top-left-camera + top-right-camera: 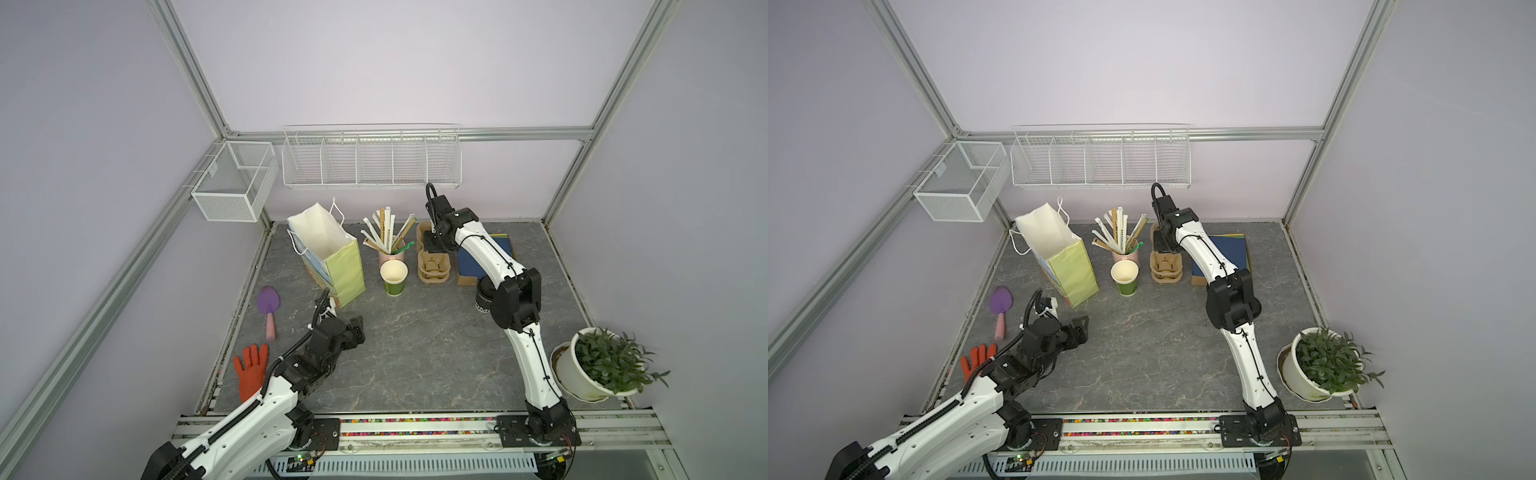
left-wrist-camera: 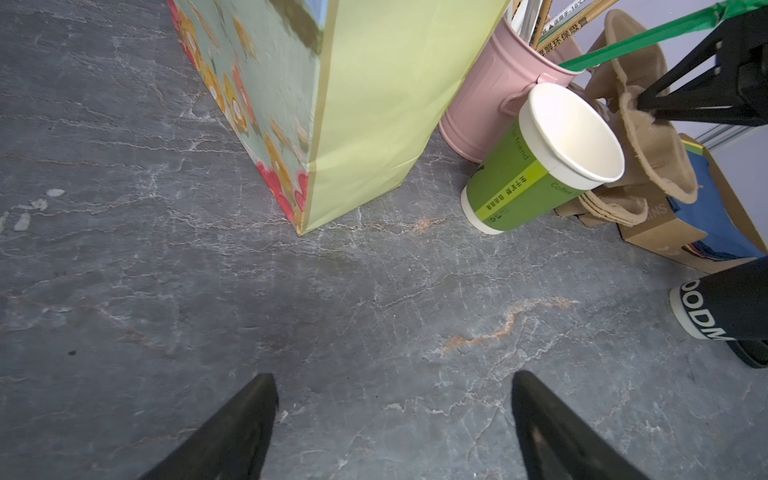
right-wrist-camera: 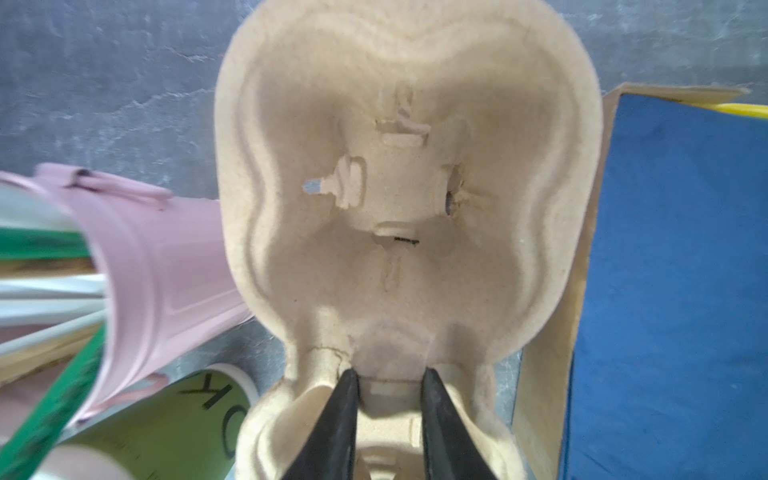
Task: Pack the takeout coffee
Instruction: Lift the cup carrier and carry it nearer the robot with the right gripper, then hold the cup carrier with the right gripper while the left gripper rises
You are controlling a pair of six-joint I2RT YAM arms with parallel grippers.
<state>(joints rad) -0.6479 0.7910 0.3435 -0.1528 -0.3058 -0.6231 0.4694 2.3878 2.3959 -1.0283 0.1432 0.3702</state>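
The takeout coffee [image 2: 731,307] stands upright on the table [image 1: 415,353], just beside the cardboard box [image 1: 467,279] of blue sheets. The left wrist view shows its black wall and pale print. In both top views the right arm covers most of it.

The right gripper [image 3: 390,390] is clamped on the centre rib of the top cup carrier [image 3: 407,187], a contact that both wrist views show. The top views show that carrier raised at one end above the carrier stack [image 1: 434,270].

The left gripper [image 2: 392,376] hangs over bare table with fingers spread wide and holds nothing. It is near the paper bag [image 2: 374,104] and the green cup [image 2: 519,187].
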